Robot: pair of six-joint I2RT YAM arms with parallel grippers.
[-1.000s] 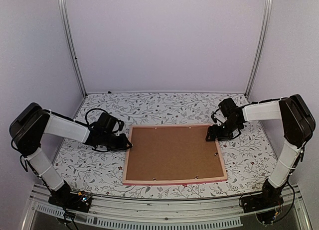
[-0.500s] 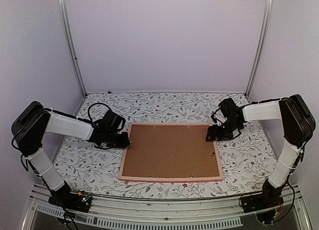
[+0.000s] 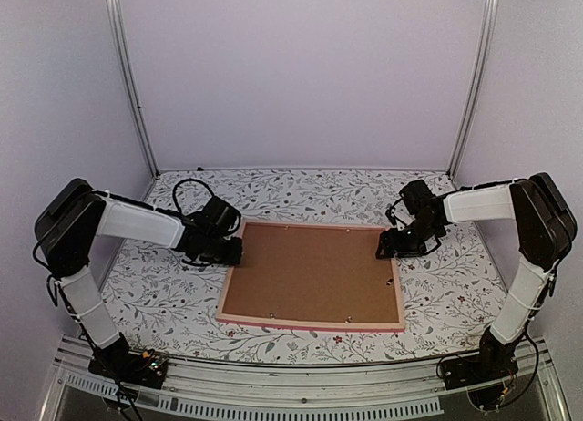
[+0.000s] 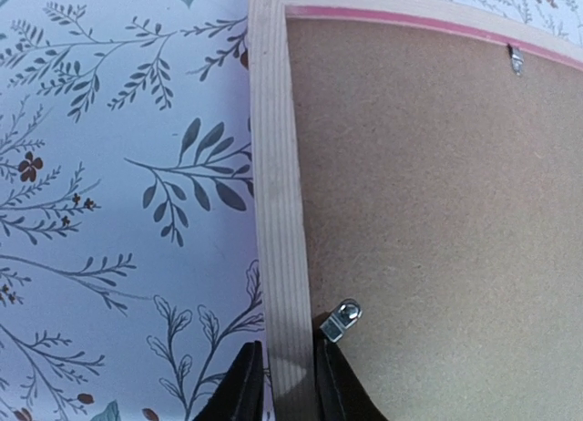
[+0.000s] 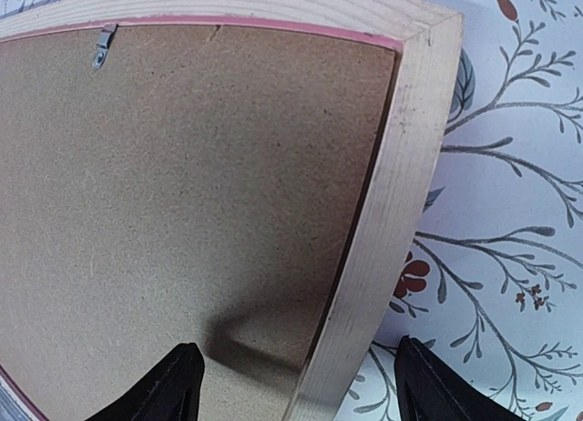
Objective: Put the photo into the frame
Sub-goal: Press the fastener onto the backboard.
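The pink frame [image 3: 310,323] lies face down on the floral table, wooden back up, with a brown hardboard backing [image 3: 314,271] filling it. The photo is hidden. My left gripper [image 3: 232,251] is shut on the frame's left rail; in the left wrist view the fingers pinch the pale rail [image 4: 273,193] at the gripper [image 4: 290,366], beside a metal clip [image 4: 341,319]. My right gripper [image 3: 387,248] is open at the frame's far right corner. In the right wrist view the gripper [image 5: 296,366] straddles the right rail [image 5: 401,184], one finger over the backing [image 5: 200,184].
The floral tablecloth [image 3: 164,293] surrounds the frame. Small metal clips [image 5: 103,44] sit along the frame's inner edges. White walls and metal posts [image 3: 127,84] close in the back and sides.
My left gripper has moved away from me along the frame's left side, and the frame's left side has shifted with it. The right arm has not moved.
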